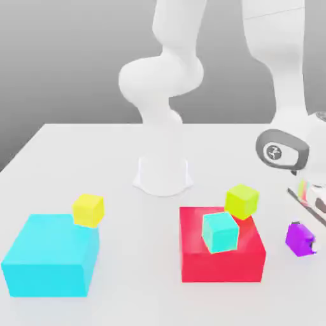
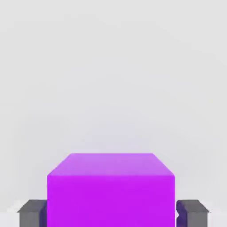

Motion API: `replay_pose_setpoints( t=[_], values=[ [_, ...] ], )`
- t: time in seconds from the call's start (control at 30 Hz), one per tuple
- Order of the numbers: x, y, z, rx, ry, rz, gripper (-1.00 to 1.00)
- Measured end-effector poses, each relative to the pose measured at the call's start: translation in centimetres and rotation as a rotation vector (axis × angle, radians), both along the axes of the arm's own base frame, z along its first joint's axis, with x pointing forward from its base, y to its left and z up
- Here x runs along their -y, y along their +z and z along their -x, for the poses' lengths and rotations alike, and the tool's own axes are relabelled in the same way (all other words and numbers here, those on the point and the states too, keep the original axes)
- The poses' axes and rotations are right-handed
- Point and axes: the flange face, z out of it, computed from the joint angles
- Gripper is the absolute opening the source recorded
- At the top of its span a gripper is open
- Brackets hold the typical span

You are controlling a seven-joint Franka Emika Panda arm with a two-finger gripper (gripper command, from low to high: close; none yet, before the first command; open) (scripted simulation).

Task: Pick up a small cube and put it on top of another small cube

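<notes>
While the gripper (image 2: 111,213) pinches the purple cube (image 2: 111,190) between its grey fingers (image 2: 32,213), cube on the white table (image 1: 114,159), just off the red block (image 1: 219,261) toward the exterior view's right, teal cube (image 1: 220,232) atop the red block

Four small cubes (image 1: 88,209), two big blocks (image 1: 48,256)

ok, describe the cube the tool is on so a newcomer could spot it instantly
Start at the big red block near the exterior view's right. Past its right side, on the white table, sits a small purple cube, with the tool shut on its two sides. It is the only purple cube; the other small ones are yellow, lime and teal.
</notes>
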Motion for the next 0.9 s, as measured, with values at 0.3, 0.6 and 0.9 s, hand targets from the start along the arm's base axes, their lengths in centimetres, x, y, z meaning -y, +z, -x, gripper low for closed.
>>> replay_pose_setpoints(
  t=[0.3,0.6,0.9],
  values=[
    [0.3,5.6,0.0,0.0,-0.003,0.001,-1.0],
    [5.8,13.3,0.1,0.0,-0.076,0.002,-1.0],
    [12.1,18.5,2.1,-0.001,-0.153,0.0,-1.0]
  ],
)
